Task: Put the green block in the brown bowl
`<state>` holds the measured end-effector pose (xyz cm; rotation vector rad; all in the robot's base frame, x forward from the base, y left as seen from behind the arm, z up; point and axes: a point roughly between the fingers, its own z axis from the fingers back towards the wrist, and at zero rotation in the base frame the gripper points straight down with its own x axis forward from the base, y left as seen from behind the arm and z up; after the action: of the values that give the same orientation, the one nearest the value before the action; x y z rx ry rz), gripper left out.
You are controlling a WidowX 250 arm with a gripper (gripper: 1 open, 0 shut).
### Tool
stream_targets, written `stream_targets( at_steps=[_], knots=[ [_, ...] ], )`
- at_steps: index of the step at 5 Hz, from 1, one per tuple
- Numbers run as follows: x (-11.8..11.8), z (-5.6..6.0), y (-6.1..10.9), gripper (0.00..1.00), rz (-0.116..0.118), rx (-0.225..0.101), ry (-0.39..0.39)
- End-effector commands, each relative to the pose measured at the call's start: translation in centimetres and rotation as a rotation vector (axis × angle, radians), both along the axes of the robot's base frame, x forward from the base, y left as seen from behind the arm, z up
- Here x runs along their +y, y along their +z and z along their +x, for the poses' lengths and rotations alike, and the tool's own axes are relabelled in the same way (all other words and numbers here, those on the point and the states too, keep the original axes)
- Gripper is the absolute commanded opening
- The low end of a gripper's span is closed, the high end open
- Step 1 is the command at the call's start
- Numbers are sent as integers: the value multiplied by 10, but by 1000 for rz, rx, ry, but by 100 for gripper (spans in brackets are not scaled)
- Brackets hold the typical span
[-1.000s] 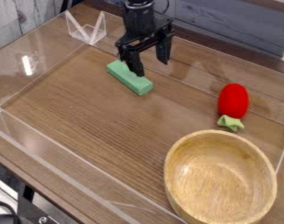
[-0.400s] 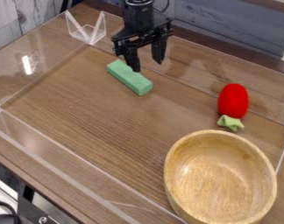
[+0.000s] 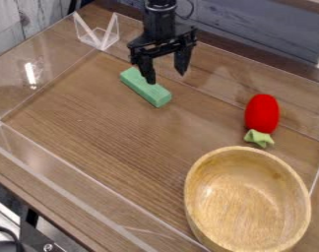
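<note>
The green block [image 3: 147, 88] lies flat on the wooden table, angled from upper left to lower right, left of centre. My gripper [image 3: 163, 67] hangs pointing down just above the block's far end, open, with one dark finger over the block's upper part and the other to its right. Nothing is between the fingers. The brown bowl [image 3: 248, 200], wide and of light wood, sits empty at the lower right, well apart from the block.
A red strawberry-like object with green leaves [image 3: 262, 116] stands at the right, above the bowl. Clear plastic walls [image 3: 37, 69] enclose the table on the left and front. A clear stand [image 3: 96, 32] sits at the back left.
The gripper has rolled slightly about its vertical line and crept a little toward the block. Block, bowl and red object have not moved.
</note>
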<state>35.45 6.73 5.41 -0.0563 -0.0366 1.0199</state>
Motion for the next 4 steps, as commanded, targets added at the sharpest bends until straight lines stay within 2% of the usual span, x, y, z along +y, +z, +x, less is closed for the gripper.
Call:
stream_targets(
  at_steps=[1,3,4],
  knots=[
    [12,5,11,100,35,-49,-4],
    [8,10,-21,100,64,-30,3],
    [7,4,-14,100,72,-26,-11]
  ],
)
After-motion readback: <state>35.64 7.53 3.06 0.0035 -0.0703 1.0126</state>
